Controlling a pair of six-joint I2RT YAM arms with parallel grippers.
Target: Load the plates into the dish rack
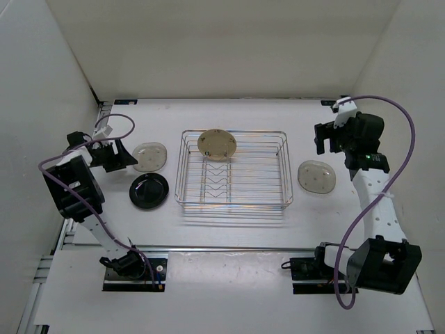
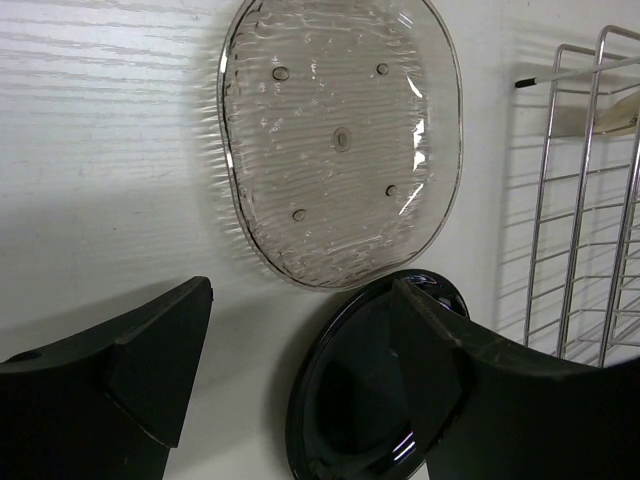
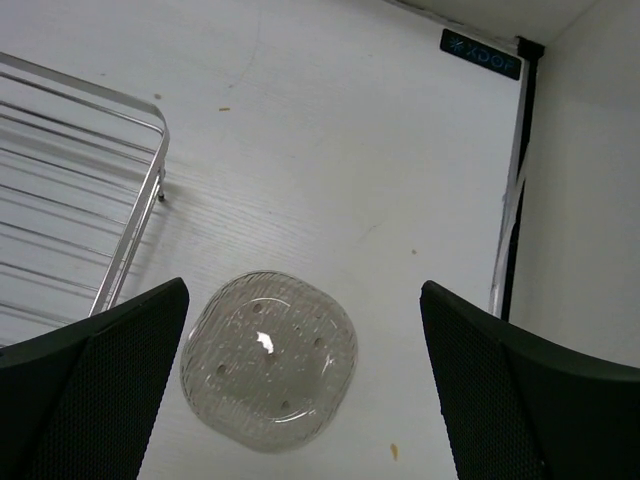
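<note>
loading barely started: tan plate (image 1: 217, 144) leans in dish rack (image 1: 233, 202).
left gripper (image 2: 300, 300) and right gripper (image 3: 305, 295) gape empty, aimed at grey plates (image 1: 150, 156), seemingly lining up pickups.

The dish rack (image 1: 233, 203) sits at the middle of the table (image 1: 243, 115). An upright plate (image 1: 217, 145) stands in its back left part. Left of the rack lie a rear plate (image 1: 150, 156) and, just before it, a front plate (image 1: 149, 190); right, a fourth plate (image 1: 317, 176).

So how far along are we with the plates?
Done: the tan plate sits at the far end of the dish rack. In hand: nothing. The left gripper hangs open over the left grey plate and black plate; the right gripper is open over the right grey plate. Left: those three, flat on the table.
</note>
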